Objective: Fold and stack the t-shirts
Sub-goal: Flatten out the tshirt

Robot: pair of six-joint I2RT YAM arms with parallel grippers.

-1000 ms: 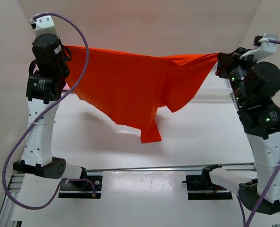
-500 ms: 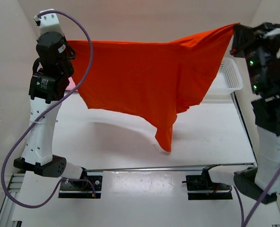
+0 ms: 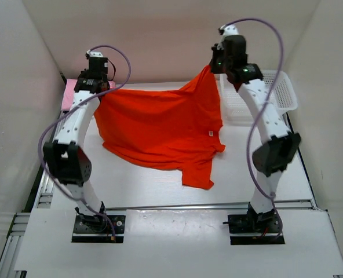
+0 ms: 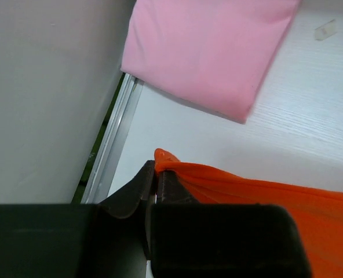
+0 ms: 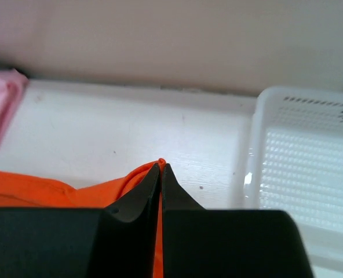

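- From the top camera, the orange t-shirt (image 3: 160, 130) was spread over the far half of the table (image 3: 160, 191). Most of it hung in the air, with one sleeve trailing toward my bases. Its two far corners were lifted: my left claw (image 3: 106, 88) had one and my right claw (image 3: 210, 68) had the other, held higher, so the cloth rose to a peak there. Only this view showed the whole garment and both arms at once. The pink t-shirt (image 3: 69, 95) lay in the far left corner and the white basket (image 3: 278, 95) in the far right.
- My left wrist camera showed what the top one could not: the jaws pressed together on a thin orange edge, with a small tip poking past them. The pink t-shirt lay folded flat just beyond, apart from the orange one.
- My right wrist camera showed the same pinch, with the jaws closed tight on an orange corner and the cloth falling away to the left. The basket's mesh wall stood just to the right, and a pink edge showed at the far left.
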